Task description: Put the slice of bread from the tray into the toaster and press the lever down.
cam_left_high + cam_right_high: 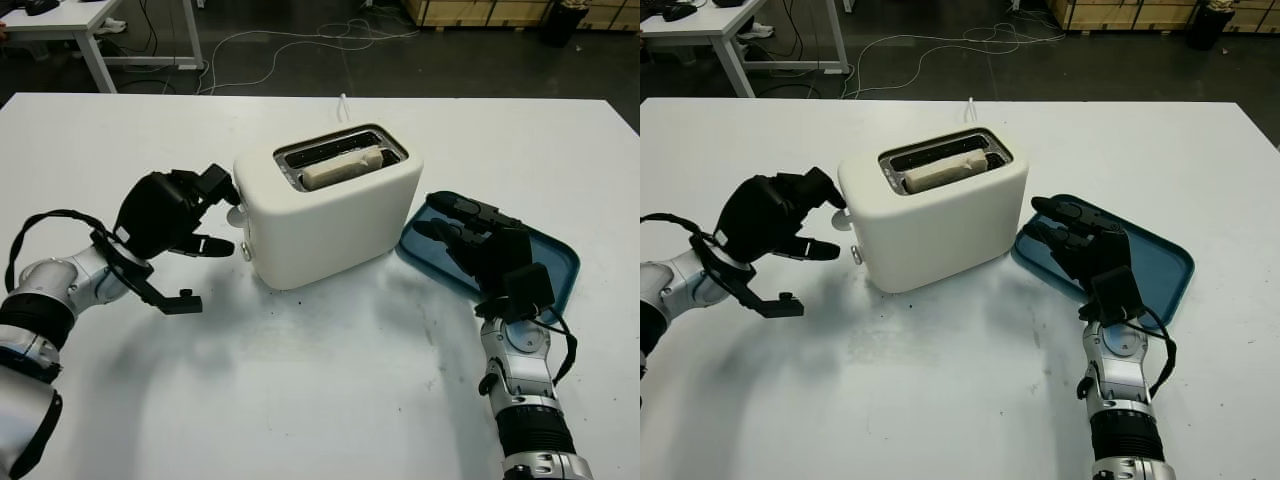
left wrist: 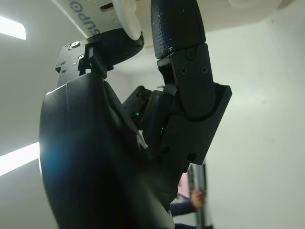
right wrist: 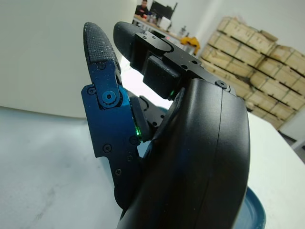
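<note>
The slice of bread (image 1: 343, 168) sits in a slot of the white toaster (image 1: 330, 215) on the white surface (image 1: 320, 400), so the loading looks done and the lever (image 1: 234, 215) remains to be pressed. The left hand (image 1: 185, 215), grasping nothing, has its fingers at the lever on the toaster's end. The right hand (image 1: 475, 240) hangs open over the blue tray (image 1: 555, 265). The left wrist view shows a fingertip (image 2: 176, 24) right beside the lever knob, closer than the head views reveal.

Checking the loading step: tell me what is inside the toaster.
A slice of bread sits in the toaster's near slot, top edge showing; its lower part is hidden. The far slot looks dark.
</note>
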`<state>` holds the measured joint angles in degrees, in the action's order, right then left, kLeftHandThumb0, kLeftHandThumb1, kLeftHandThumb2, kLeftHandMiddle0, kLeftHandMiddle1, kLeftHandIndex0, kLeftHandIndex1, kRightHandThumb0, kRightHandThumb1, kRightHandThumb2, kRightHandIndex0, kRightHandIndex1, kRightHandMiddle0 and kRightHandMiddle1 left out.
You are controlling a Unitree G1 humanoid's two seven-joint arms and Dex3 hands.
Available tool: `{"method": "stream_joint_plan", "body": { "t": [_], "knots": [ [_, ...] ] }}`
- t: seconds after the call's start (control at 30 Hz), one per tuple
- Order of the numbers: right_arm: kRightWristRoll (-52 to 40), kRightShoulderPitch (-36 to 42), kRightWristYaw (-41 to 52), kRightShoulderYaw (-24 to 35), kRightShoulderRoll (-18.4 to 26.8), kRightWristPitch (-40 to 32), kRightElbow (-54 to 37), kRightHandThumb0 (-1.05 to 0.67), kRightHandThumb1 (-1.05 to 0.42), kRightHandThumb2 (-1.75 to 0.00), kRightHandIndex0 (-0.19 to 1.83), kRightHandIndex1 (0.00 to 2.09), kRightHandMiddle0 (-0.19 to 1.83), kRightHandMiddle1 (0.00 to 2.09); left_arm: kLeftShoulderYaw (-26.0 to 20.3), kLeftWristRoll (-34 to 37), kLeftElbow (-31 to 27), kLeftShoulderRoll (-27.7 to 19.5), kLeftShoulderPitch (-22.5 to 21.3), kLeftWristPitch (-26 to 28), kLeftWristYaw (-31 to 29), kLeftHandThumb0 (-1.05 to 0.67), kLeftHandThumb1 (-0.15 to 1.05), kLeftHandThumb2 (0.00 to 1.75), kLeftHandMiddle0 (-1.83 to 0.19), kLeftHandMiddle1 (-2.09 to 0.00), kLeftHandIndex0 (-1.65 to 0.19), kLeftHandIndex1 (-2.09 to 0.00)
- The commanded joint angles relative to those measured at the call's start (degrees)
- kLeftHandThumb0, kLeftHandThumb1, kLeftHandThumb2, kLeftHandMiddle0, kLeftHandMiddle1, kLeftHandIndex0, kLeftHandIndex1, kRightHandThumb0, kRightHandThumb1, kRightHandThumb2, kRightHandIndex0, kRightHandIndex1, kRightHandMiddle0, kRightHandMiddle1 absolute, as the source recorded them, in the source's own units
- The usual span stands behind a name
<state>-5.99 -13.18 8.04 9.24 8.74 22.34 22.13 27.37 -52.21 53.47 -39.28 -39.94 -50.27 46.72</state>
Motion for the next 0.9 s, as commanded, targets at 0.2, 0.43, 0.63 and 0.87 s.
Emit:
{"method": "stream_joint_plan", "body": {
  "t": [0.2, 0.43, 0.63, 0.87],
  "knots": [
    [-0.1, 0.1, -0.1, 0.2, 0.0, 0.5, 0.5, -0.61, -0.92, -0.09, 1.19, 0.06, 1.08, 0.00, -3.6, 7.0, -4.4, 0.7, 4.8, -5.8, -2.7, -0.97, 0.92, 0.65, -0.88, -1.75, -0.05, -1.66],
    [-0.3, 0.0, 0.2, 0.1, -0.1, 0.2, 0.5, -0.62, -0.92, -0.10, 1.20, 0.06, 1.08, 0.00, -10.0, 13.0, -5.9, -0.4, 6.1, -12.7, -5.1, -0.97, 0.92, 0.55, -0.57, -1.75, -0.22, -1.35],
    [-0.4, -0.3, 0.6, 0.2, 0.0, 0.3, 0.8, -0.62, -0.92, -0.09, 1.20, 0.06, 1.09, 0.00, -14.7, 15.0, -8.8, -1.6, 7.1, -12.1, -9.4, -0.97, 0.92, 0.64, -0.75, -1.75, -0.26, -1.35],
    [-1.3, -0.5, 1.7, 0.4, -0.2, -0.3, 0.6, -0.61, -0.92, -0.08, 1.19, 0.06, 1.09, 0.00, -16.9, 13.0, -9.8, -0.9, 7.4, -10.2, -10.3, -1.00, 0.92, 0.56, -0.89, -1.75, -0.26, -1.48]
  ]
}}
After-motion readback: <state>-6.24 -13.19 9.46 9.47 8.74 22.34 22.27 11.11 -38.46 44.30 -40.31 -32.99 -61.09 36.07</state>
